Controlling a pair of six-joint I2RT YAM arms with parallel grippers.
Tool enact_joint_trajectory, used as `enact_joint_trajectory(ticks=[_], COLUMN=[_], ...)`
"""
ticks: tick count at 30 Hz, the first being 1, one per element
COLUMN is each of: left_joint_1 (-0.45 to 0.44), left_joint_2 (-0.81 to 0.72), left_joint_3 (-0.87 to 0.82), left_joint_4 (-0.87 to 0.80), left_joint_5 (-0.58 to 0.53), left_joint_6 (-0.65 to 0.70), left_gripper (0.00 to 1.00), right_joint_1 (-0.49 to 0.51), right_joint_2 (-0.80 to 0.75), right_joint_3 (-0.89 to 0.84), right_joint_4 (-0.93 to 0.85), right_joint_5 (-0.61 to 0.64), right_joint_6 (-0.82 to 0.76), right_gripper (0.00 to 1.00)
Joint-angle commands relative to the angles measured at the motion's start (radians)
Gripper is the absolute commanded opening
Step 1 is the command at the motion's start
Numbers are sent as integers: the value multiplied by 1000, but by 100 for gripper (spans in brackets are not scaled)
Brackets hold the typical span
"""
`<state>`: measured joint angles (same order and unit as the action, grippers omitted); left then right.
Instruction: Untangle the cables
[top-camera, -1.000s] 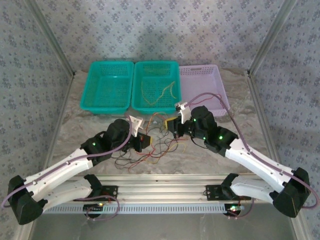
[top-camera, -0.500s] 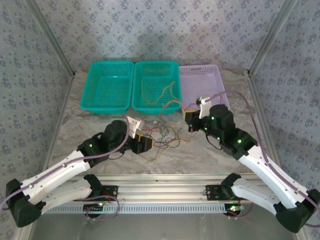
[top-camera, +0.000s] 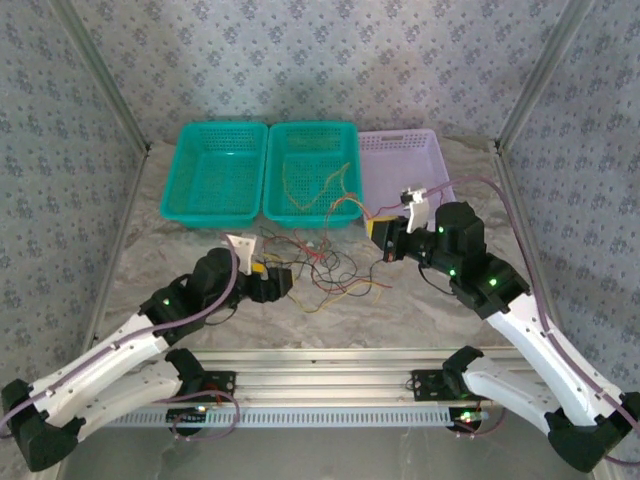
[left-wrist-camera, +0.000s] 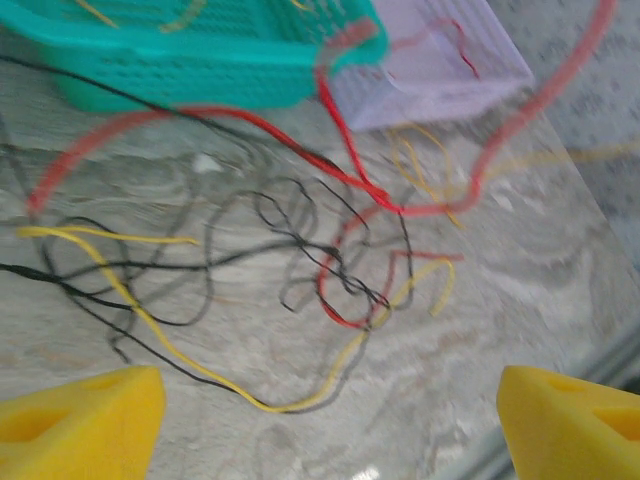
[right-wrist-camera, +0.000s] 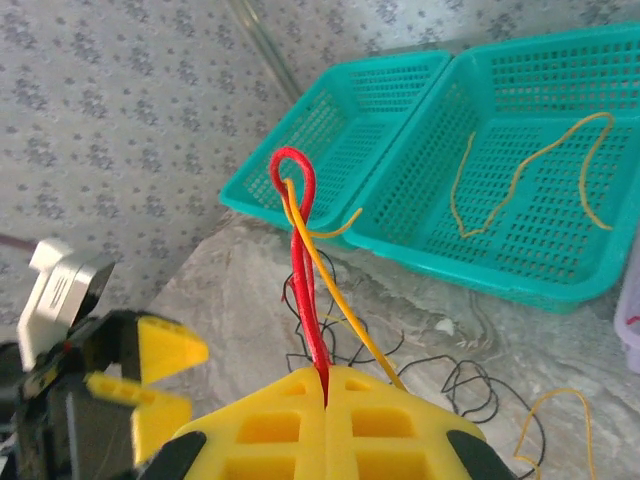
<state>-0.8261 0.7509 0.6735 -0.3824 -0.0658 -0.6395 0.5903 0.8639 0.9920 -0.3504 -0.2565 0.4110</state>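
fig. thin red, yellow and black flexible cables lie as one loose tangle on the grey marbled surface, about midway between its left and right edges. the tangle is just on the near side of the perforated teal plastic basket that stands at the far edge. one yellow cable lies apart inside that basket.

the right jaws, up off the surface right of centre and near the lilac plastic basket, are pressed together on a red cable. its loop stands above them (a yellow strand seems caught in the same pinch), and it runs down to the tangle. the left jaws stand wide apart and empty, well up off the surface at the tangle's left side.

handling, as judged: the cables are light, limp and thin, with no stiffness to push against. they should slide readily over the smooth surface, so any pull is likely to drag the whole heap and tighten the crossings.

best hold, as judged: a free end or a clear run outside the knot, pinched square across the strand, while the other jaws pin the heap close to the crossing.
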Motion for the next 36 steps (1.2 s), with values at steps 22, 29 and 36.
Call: enact_joint_trajectory(ticks=[22, 29, 36], left_joint_1=[55, 55, 54], left_joint_2=[57, 28, -1], left_joint_3=[-138, -236, -282], left_joint_4=[226, 412, 469], left_joint_5=[-226, -242, -339], left_joint_6=[-490, -627, -739], left_gripper=[88, 87, 85], right_joint_1=[82, 109, 134], right_joint_2=[-45, -41, -41], right_joint_3=[5, -17, -32], right_joint_4=[86, 112, 138], right_joint_5=[-135, -127, -134], right_joint_6=[20, 23, 16], right_gripper=[0, 0, 0])
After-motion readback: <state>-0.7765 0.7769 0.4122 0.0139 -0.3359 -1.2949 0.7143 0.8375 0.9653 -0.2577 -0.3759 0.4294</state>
